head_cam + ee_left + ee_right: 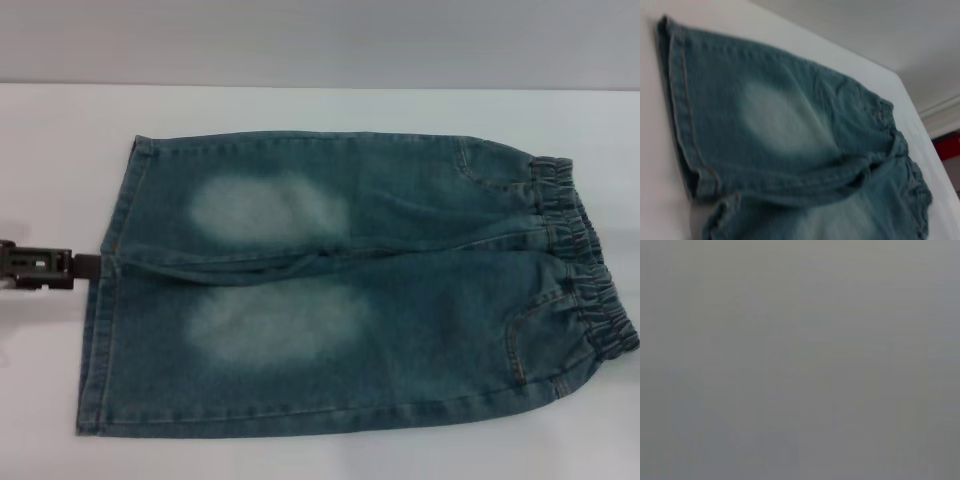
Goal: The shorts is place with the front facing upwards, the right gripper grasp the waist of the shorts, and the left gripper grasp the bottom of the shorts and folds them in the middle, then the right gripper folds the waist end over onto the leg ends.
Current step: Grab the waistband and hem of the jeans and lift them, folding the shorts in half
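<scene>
The shorts are lying flat across the middle of the white surface, front up, with the waist toward the surface's right edge and the bottom of the shorts toward its left edge. The left gripper is reaching in low from the left edge, its dark tip sitting right at the hems where the two legs meet. Whether its jaws are parted or closed, and whether they are already pinching denim, cannot be told from the head view.

To do this step well, the left gripper should be taking a firm bite on the hem layers at the near outer corner, so the near leg folds over onto the far one. The right gripper is needed at the gathered waist, gripping the elastic band at its near end; both ends should then be rising evenly so the fold line falls along the crotch seam rather than skewing.

The right gripper is not appearing in any view, and the right wrist view is showing only featureless grey. The left wrist view is showing the shorts and the hem edge but none of the gripper's own jaws. Most of the left arm is cut off at the frame edge.
</scene>
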`<state>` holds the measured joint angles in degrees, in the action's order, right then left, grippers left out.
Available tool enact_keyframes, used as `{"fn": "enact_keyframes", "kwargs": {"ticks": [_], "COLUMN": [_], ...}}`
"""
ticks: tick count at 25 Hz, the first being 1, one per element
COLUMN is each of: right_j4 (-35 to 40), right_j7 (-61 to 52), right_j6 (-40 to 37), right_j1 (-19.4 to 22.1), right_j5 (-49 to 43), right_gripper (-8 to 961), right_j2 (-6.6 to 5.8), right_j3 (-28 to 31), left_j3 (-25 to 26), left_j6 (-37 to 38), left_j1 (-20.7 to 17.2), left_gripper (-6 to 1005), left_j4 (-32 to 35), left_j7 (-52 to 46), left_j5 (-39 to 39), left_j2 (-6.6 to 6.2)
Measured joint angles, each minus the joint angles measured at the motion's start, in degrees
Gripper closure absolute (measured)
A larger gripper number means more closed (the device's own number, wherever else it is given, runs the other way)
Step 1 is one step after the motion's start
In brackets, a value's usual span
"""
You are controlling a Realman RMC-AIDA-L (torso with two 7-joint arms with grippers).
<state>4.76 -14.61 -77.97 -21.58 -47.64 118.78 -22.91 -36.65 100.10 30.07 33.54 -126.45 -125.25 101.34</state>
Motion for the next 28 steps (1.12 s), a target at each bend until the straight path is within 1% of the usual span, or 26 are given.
{"fn": "enact_keyframes", "kwargs": {"ticks": [2,8,11,13,14,16,23,28], "right_j4": [0.5,1.6,1.9,2.2,2.3,2.4,2.5,2.5], "right_j7": [0.0,0.1,0.1,0.1,0.1,0.1,0.1,0.1], "right_j6": [0.6,2.5,3.6,4.4,4.8,5.3,5.7,5.9], "right_j1": [0.1,0.2,0.2,0.1,0.0,-0.2,-0.6,-0.8], "right_j5": [0.0,0.0,0.0,0.0,0.0,0.0,0.0,0.0], "right_gripper": [136,136,136,136,136,136,136,136], "right_j2": [-0.02,-0.06,-0.13,-0.14,-0.14,-0.18,-0.24,-0.23], "right_j3": [0.5,0.8,1.3,1.4,1.4,1.4,1.4,1.4], "left_j3": [-0.6,-0.7,-0.7,-0.8,-0.8,-0.8,-0.8,-0.8], "left_j6": [1.9,4.5,5.5,5.5,5.3,5.1,4.6,3.5], "left_j1": [-0.1,-0.2,-0.7,-0.8,-1.4,-2.1,-3.0,-3.2], "left_gripper": [156,156,156,156,156,156,156,156], "left_j4": [-0.1,-0.2,-0.3,-0.3,-0.6,-0.8,-0.8,-0.8], "left_j7": [-2.7,-5.7,-7.2,-7.3,-7.6,-7.9,-8.2,-8.3], "left_j5": [-0.9,-4.7,-8.1,-8.2,-8.7,-9.0,-9.8,-11.5], "left_j2": [-0.28,-0.06,0.86,0.98,1.26,1.44,1.76,2.48]}}
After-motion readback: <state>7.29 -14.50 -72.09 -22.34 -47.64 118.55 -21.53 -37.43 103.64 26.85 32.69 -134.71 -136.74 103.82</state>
